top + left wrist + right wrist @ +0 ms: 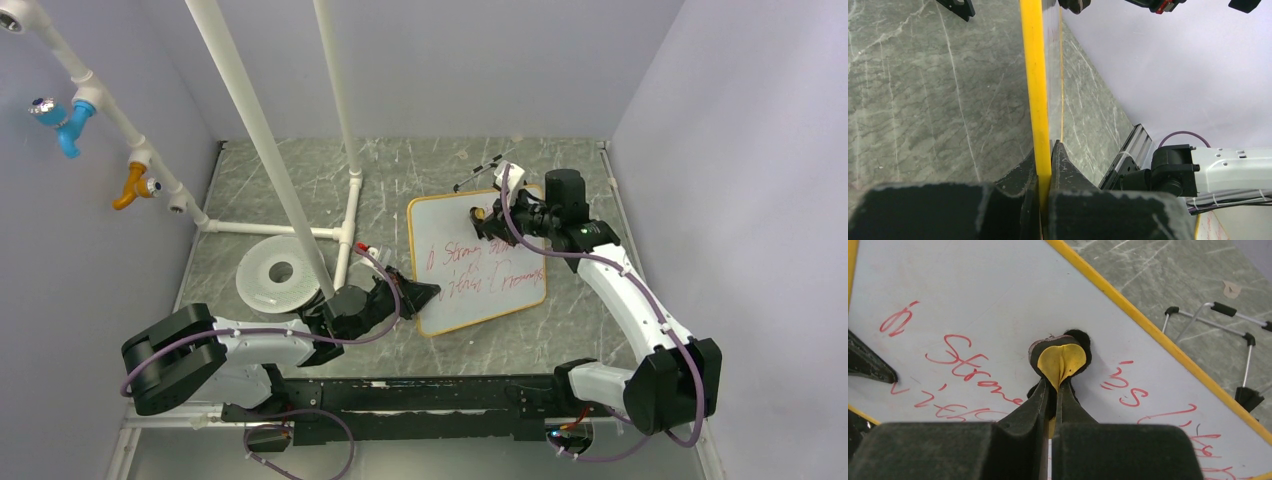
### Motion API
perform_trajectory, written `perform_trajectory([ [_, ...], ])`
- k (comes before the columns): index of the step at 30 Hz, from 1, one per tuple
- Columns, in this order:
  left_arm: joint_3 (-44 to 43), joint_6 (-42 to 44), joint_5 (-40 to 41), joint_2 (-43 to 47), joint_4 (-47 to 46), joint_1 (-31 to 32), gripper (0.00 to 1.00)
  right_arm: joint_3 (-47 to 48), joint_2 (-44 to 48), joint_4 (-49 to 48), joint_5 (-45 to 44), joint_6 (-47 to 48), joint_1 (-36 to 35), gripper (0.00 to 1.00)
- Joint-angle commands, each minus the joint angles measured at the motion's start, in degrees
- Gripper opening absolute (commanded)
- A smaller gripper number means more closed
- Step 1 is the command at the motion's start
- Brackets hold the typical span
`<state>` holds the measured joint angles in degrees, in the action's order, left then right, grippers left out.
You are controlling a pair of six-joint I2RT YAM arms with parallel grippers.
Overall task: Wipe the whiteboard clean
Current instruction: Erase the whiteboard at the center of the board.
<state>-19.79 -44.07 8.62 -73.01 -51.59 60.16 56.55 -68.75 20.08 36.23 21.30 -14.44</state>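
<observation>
The whiteboard (pixel 478 262), white with an orange-yellow frame and red handwriting, is held up over mid-table. My left gripper (pixel 425 293) is shut on its left frame edge (pixel 1039 100), which shows edge-on in the left wrist view between the jaws. My right gripper (pixel 480 222) is shut on a small yellow eraser with black felt (pixel 1062 360). It presses the eraser on the board surface (pixel 973 300) between the red words, near the board's upper middle.
A white disc with a centre hole (pixel 279 272) lies left of the board. A white pipe frame (pixel 270 150) rises over the left half. A black-and-white wire stand (pixel 1215 325) lies just beyond the board's far edge. Pale walls close in both sides.
</observation>
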Motion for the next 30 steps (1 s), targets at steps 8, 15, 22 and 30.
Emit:
perform_trajectory([
  [8, 1.5, 10.0, -8.1, -0.2, 5.3, 0.8, 0.0, 0.7, -1.1, -1.0, 1.7, -0.9, -0.8, 0.0],
  [15, 1.0, 10.3, -8.1, -0.1, 6.0, 0.7, 0.0, -0.5, -0.8, -3.7, -7.6, -2.7, 1.4, 0.0],
  [22, 1.0, 10.3, -8.1, 0.1, 6.2, 0.7, 0.0, 1.0, -0.5, 6.4, 10.8, 9.1, -2.3, 0.0],
  [30, 0.7, 10.2, -8.1, -0.3, 6.5, 0.7, 0.0, 1.4, -0.5, -5.0, -8.9, -8.8, -0.1, 0.0],
])
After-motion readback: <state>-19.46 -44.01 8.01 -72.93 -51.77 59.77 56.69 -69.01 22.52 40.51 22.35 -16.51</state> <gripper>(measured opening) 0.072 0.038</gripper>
